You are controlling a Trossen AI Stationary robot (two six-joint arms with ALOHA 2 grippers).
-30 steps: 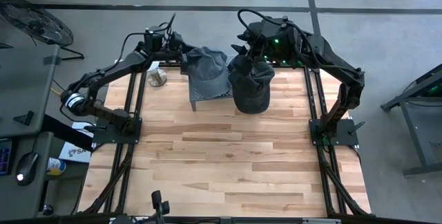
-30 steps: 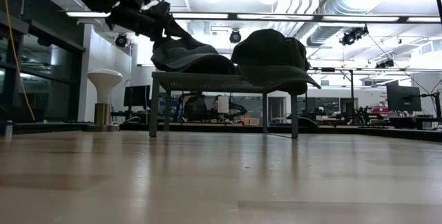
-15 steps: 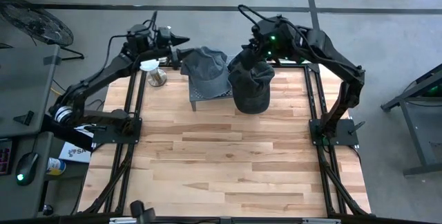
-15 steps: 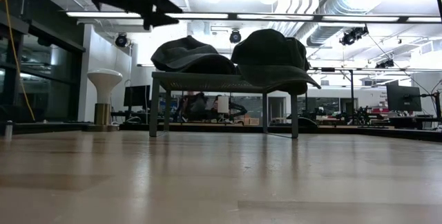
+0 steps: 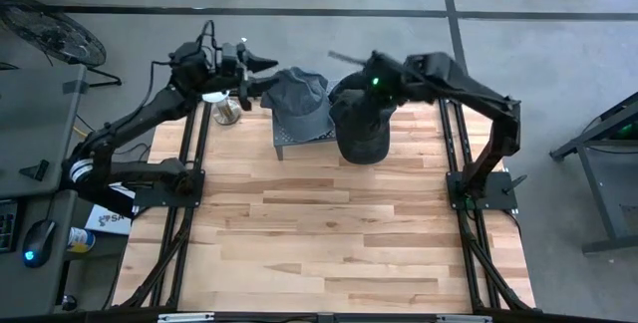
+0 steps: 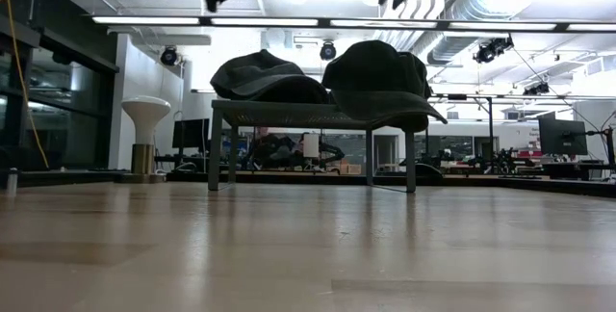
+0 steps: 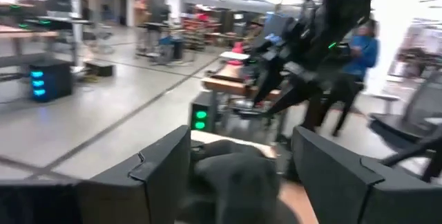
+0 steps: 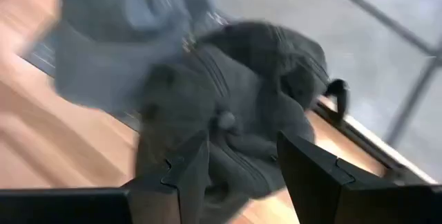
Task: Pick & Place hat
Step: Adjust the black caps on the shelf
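Two hats: a blue-grey hat (image 5: 301, 104) and a darker hat (image 5: 361, 124), both on one small grey stand (image 5: 283, 143) with four legs, two of which show at the front in the low view. One wooden table (image 5: 319, 233) carries the stand. Two robot arms reach in over it, a left gripper (image 5: 261, 72) and a right gripper (image 5: 344, 59), each with two fingers. One small jar-like thing with a white top (image 5: 227, 110) stands at the table's left edge. One round fan (image 5: 45, 32) sits on the floor beyond the table's left corner. One person in blue (image 7: 359, 50) shows in the left wrist view.
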